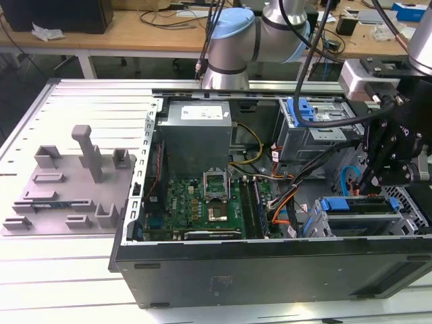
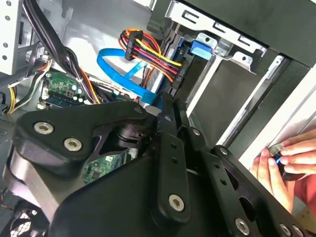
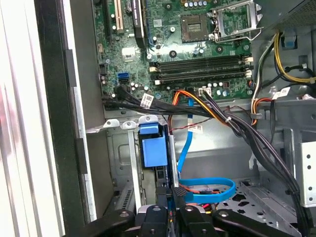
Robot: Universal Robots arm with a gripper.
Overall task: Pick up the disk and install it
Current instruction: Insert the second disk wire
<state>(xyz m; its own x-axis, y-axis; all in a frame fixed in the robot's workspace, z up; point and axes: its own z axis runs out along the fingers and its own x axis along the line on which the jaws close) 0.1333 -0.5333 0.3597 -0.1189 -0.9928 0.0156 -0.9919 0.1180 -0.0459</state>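
Gripper (image 1: 378,177): inside the open computer case (image 1: 270,263), at the exterior view's right; fingers shut
Disk (image 1: 356,204): seated in the drive bay, just beside the gripper
Hand (image 2: 284,165): at the case's edge

**Colours inside the open case**

Green motherboard (image 1: 206,202), black slots. Bright blue carrier bracket (image 3: 150,148) on the disk (image 1: 358,209), silver-grey bay metal around. Blue flat data cable (image 3: 205,190); orange, red, yellow, black power wires (image 2: 148,52). Black gripper (image 3: 173,217). Grey moulded tray (image 1: 67,185) on white ribbed table (image 1: 67,270). Pale blue arm joint (image 1: 233,34).
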